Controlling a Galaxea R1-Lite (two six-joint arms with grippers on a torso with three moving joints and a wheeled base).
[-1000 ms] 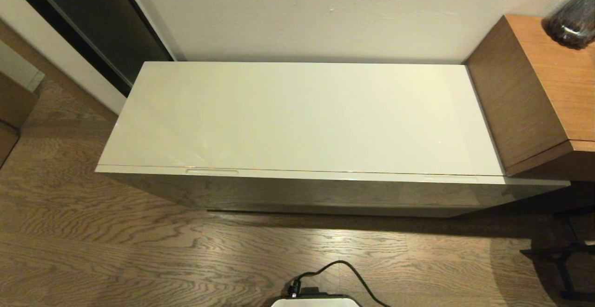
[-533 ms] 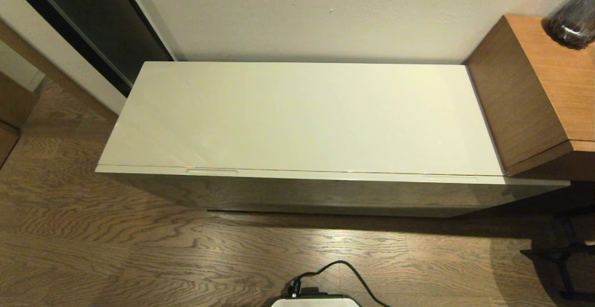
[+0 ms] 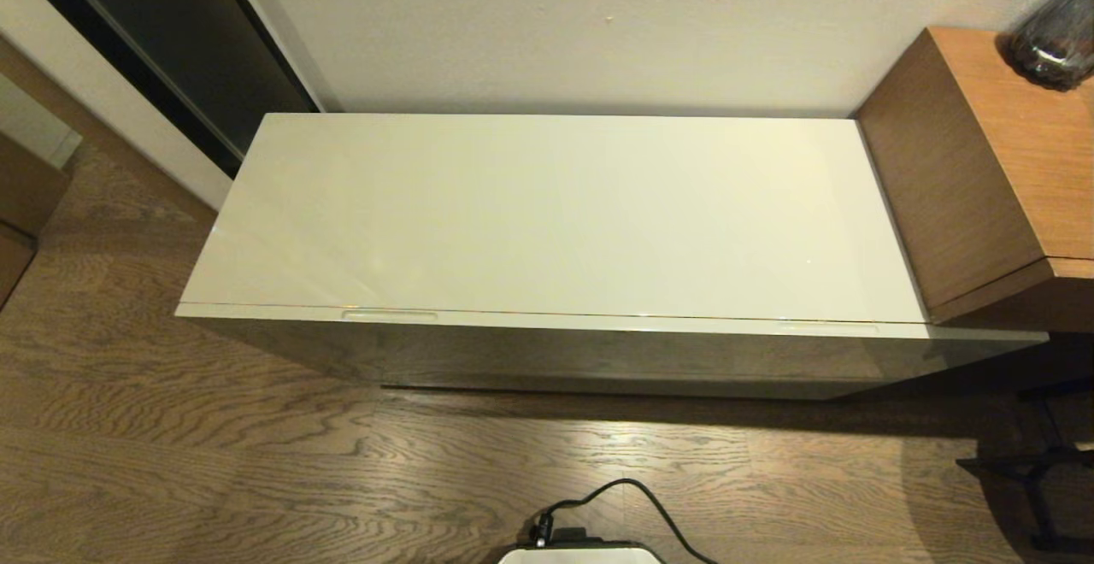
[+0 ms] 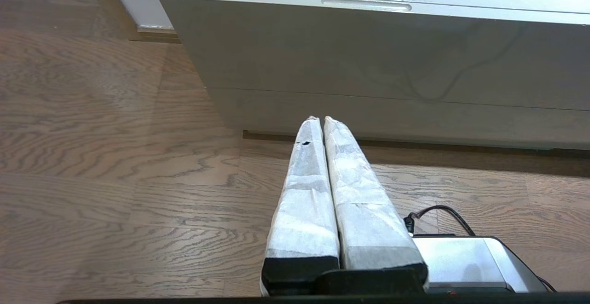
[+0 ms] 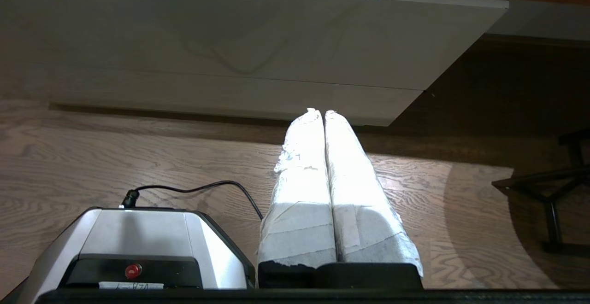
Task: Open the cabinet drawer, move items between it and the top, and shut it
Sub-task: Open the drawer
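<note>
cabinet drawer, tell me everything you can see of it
The wide glossy grey-beige cabinet drawer is shut, its front flush beneath the glossy off-white cabinet top. Two recessed slot handles sit along its upper edge, one near each end. Its front mirrors the wood floor. Nothing touches it; both grippers hang low before it.

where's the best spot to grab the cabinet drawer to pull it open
Take the cabinet drawer by a recessed slot handle on its front's upper edge, coming from the front and above. The glossy front is flat, offering nothing else to hook. Both the left end effector and right end effector hang shut, low before the cabinet; the top overhangs little.
</note>
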